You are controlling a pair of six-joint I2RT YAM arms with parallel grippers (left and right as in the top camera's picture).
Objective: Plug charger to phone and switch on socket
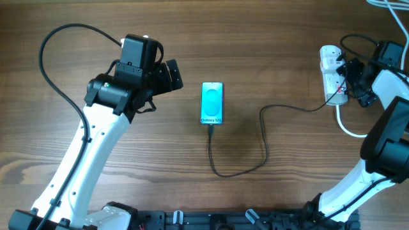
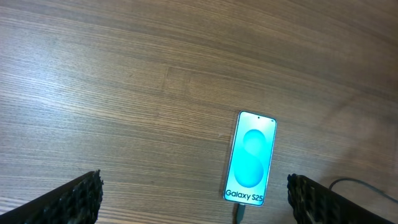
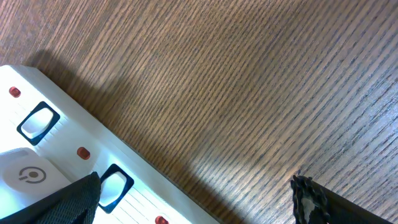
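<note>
The phone (image 1: 212, 102) is laid flat near the middle of the wooden bench (image 1: 275, 38), cyan screen upward. The charger (image 1: 264, 137) is looped from the phone's lower edge, which its connector tip is seen touching, across to the socket (image 1: 331, 71) at the bench's right edge. Whether the tip is seated cannot be told. The left pincer (image 1: 170, 76) is held wide apart and empty, near the phone's left side. The right pincer (image 1: 350, 80) is likewise spread wide with nothing gripped, just beside the socket, and one finger (image 3: 74, 199) is seen over the white casing.
</note>
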